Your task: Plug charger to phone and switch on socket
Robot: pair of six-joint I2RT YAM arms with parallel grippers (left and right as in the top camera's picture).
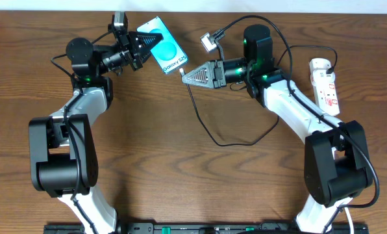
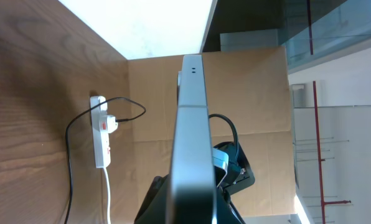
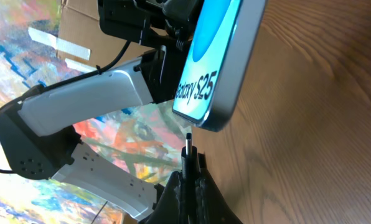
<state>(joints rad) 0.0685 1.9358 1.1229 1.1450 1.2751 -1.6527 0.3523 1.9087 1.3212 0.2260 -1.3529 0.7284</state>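
My left gripper (image 1: pixel 143 43) is shut on the phone (image 1: pixel 163 45) and holds it off the table, teal screen up, its "Galaxy S25" end toward the right arm. In the left wrist view the phone (image 2: pixel 192 143) shows edge-on between the fingers. My right gripper (image 1: pixel 188 77) is shut on the plug tip of the charger (image 1: pixel 206 127), a thin black cable looping across the table. In the right wrist view the plug tip (image 3: pixel 188 149) sits just below the phone's bottom edge (image 3: pixel 220 68), a small gap apart. The socket (image 1: pixel 326 84) lies at the right edge, also seen in the left wrist view (image 2: pixel 101 134).
A white plug and black cable enter the socket's far end; its white cord (image 2: pixel 108 193) trails toward the front. A small silver connector (image 1: pixel 210 43) hangs on the right arm's cable behind the gripper. A cardboard panel (image 2: pixel 248 93) stands beyond the table's right edge.
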